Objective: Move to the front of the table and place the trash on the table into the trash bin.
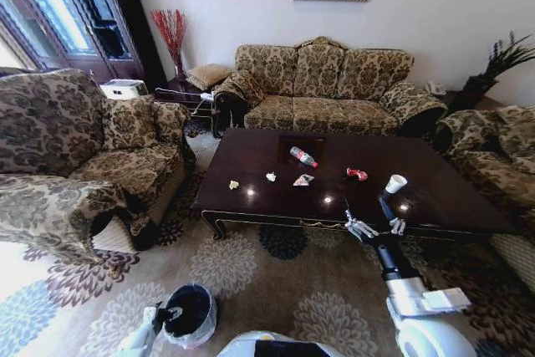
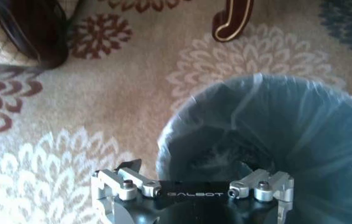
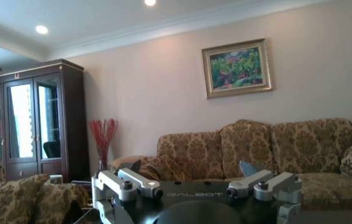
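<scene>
The dark glossy table stands ahead of me with the trash on it. That trash is a clear bottle with a red label, a red wrapper, a white cup, a snack bag, a white scrap and a yellow scrap. My right gripper is open at the table's front edge, just short of the cup. The black, bag-lined trash bin stands on the carpet at lower left. My left gripper is open across its rim.
A patterned sofa stands behind the table, with armchairs at the left and right. Flowered carpet covers the floor between me and the table. A carved table leg shows beyond the bin.
</scene>
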